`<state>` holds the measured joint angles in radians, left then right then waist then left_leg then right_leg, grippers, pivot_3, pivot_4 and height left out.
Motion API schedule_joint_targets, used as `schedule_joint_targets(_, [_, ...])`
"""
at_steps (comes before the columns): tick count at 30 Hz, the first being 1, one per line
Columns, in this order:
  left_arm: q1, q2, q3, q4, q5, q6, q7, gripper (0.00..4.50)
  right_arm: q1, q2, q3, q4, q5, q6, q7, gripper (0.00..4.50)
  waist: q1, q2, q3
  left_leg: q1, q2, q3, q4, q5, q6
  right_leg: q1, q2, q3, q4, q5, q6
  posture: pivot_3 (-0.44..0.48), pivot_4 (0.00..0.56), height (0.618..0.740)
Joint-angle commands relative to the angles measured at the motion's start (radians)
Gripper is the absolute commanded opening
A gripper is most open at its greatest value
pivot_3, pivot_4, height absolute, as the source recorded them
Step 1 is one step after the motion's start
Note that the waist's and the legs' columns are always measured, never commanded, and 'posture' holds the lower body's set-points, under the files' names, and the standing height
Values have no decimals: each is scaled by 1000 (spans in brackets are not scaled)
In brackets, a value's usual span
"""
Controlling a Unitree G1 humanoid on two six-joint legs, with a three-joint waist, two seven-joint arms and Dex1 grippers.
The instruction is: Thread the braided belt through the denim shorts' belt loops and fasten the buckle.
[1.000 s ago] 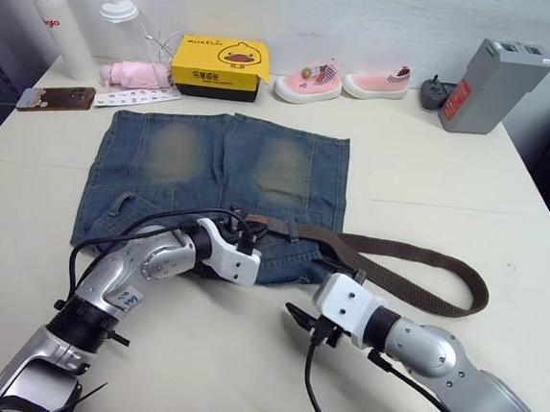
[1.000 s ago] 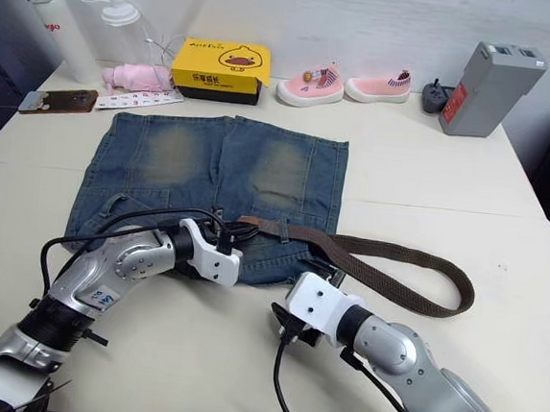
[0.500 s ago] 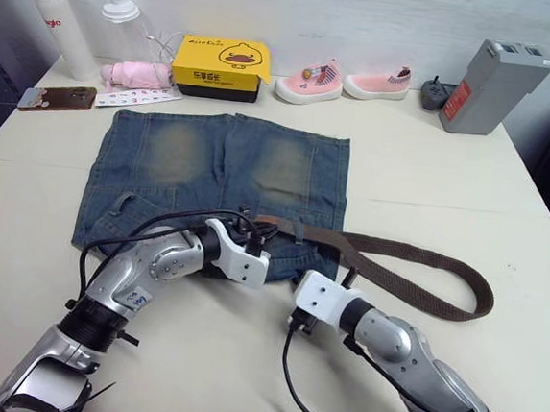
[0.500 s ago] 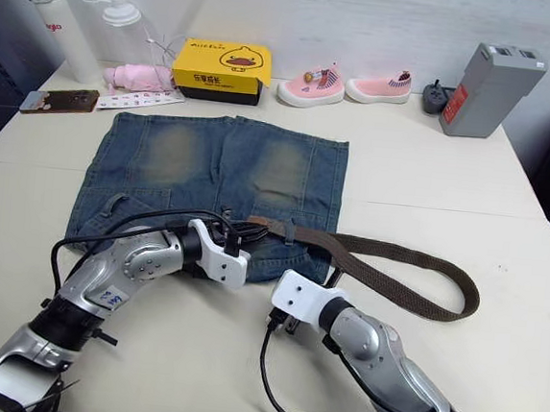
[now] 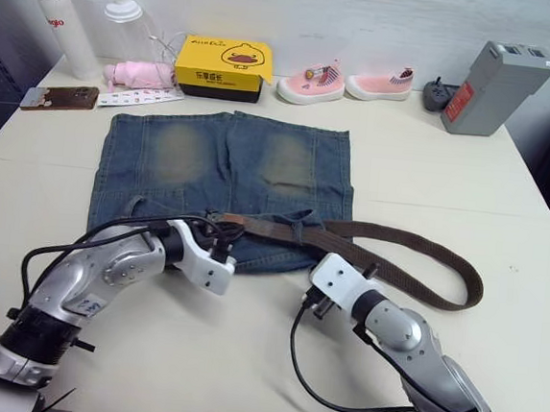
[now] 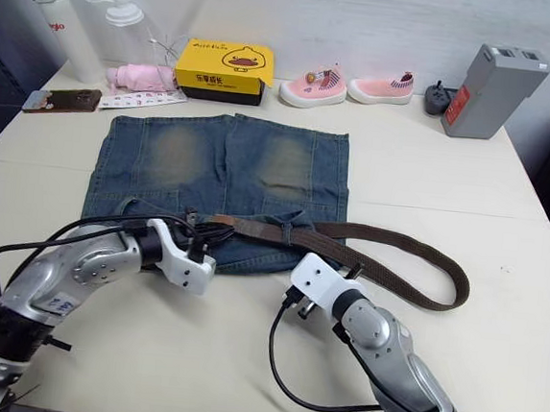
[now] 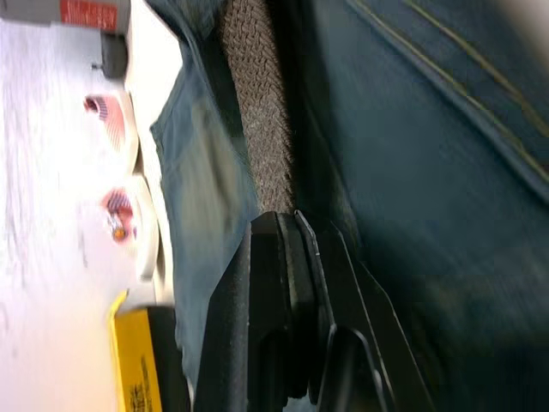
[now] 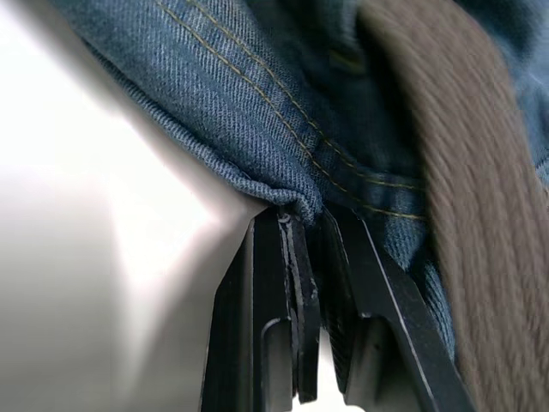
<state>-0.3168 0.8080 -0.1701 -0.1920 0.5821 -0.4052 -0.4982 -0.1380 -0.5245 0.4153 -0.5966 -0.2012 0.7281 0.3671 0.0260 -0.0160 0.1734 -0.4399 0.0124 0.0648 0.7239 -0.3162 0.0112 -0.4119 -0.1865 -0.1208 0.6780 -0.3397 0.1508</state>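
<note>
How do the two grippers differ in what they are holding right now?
The left gripper is shut on the braided belt near the middle of the waistband; the right gripper is shut on the edge of the denim shorts, at their right corner. The left grips woven strap, the right folded denim hem. Both sit at the shorts' near edge, fingers closed.

Your left gripper has its black fingers pressed together, forearm reaching forward and angled in toward the middle. Your right gripper is likewise closed at the tips, its forearm stretched forward and inward from the right, wrist low near the worktop.
</note>
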Motion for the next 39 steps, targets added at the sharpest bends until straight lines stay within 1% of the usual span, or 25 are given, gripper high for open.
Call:
schedule_joint_targets(1, [25,19,72,-56,-27,11,9,0,39,-17,-82,19,-9,68,-3,63,1,0,0,0,0,0,0,0,0,0,0,0,0,0,0,0,150,670])
schedule_joint_targets(3, [40,17,86,-73,-34,9,16,0,46,-15,-108,9,-2,81,-1,63,1,0,0,0,0,0,0,0,0,0,0,0,0,0,0,0,150,670])
schedule_joint_targets(7, [34,-13,81,-99,-45,-96,89,0,53,-15,-188,-2,19,125,4,63,1,0,0,0,0,0,0,0,0,0,0,0,0,0,0,0,150,670])
schedule_joint_targets(9, [-12,-41,50,-80,-26,-143,121,0,45,-21,-192,-6,20,133,12,63,2,0,0,0,0,0,0,0,0,0,0,0,0,0,0,0,150,670])
schedule_joint_targets(14, [-152,-131,-51,30,39,-229,156,0,23,-7,-167,-24,32,149,28,63,0,0,0,0,-1,1,1,0,0,0,0,0,0,0,0,0,150,670])
schedule_joint_targets(17, [-201,-158,-76,78,68,-254,169,0,21,5,-161,-34,38,162,27,63,-3,0,0,0,-1,1,1,-1,0,0,0,-1,1,0,0,0,150,670])
schedule_joint_targets(19, [-196,-146,-65,87,68,-260,169,0,26,5,-169,-39,37,170,26,63,-3,0,0,0,-1,1,1,0,0,0,0,-2,1,0,0,0,150,670])
schedule_joint_targets(24, [-107,-55,14,63,43,-256,161,0,60,-4,-284,-47,46,212,16,63,0,0,0,0,-1,1,1,-1,0,0,0,-2,1,0,0,0,150,670])
schedule_joint_targets(29, [-43,-17,74,17,17,-226,151,0,97,-23,-397,-62,69,248,23,63,5,0,0,-1,0,0,1,-1,1,0,-2,-2,0,0,0,0,150,670])
schedule_joint_targets(35, [-26,-44,58,2,24,-208,155,0,138,-60,-473,-69,88,266,34,63,2,0,0,-1,-1,1,1,-2,1,0,-1,-2,0,0,0,0,150,670])
schedule_joint_targets(37, [-36,-66,39,2,26,-207,151,0,130,-54,-490,-94,127,287,60,63,1,0,0,0,0,1,1,-2,1,0,-1,-2,0,0,0,0,150,670])
schedule_joint_targets(39, [-51,-92,18,16,39,-207,155,0,109,-24,-540,-148,200,339,98,63,1,0,0,-1,0,1,1,-2,1,0,-1,-2,0,0,0,0,150,670])
